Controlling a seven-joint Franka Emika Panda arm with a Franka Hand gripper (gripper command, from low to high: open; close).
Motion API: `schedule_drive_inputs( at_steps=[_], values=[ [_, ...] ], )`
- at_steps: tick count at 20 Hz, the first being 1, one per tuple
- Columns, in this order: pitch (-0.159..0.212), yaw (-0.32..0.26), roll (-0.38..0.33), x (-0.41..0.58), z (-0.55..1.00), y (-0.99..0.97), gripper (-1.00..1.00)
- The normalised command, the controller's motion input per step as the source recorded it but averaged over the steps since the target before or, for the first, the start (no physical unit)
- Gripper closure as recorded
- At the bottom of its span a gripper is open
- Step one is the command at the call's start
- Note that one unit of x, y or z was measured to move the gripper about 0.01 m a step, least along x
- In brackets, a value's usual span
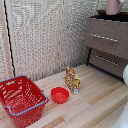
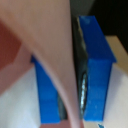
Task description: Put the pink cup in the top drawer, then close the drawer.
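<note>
Wrist view evidence: the pink recepticle wall is clamped between the blue fingertips. Outside, it is seen held above the storage unit, whose highest section appears open. Gentle release inside is called for next.

Items counted: one pink mug, one dresser with two drawers visible, one red mesh basket, one red bowl, one snack packet beside the bowl.
</note>
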Motion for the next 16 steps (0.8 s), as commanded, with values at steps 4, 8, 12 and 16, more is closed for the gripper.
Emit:
schedule_drive_inputs(
  at_steps=[4,8,12,16],
  values=[
    [0.018,-0.019,0.003,0.069,-0.04,0.09,-1.0],
    [-0.002,0.102,-0.022,0.09,0.1,0.3,-1.0],
    [0.035,0.185,-0.062,0.0,0.16,0.32,-1.0],
    [0.005,0.22,-0.052,0.0,0.15,0.23,-1.0]
  ],
)
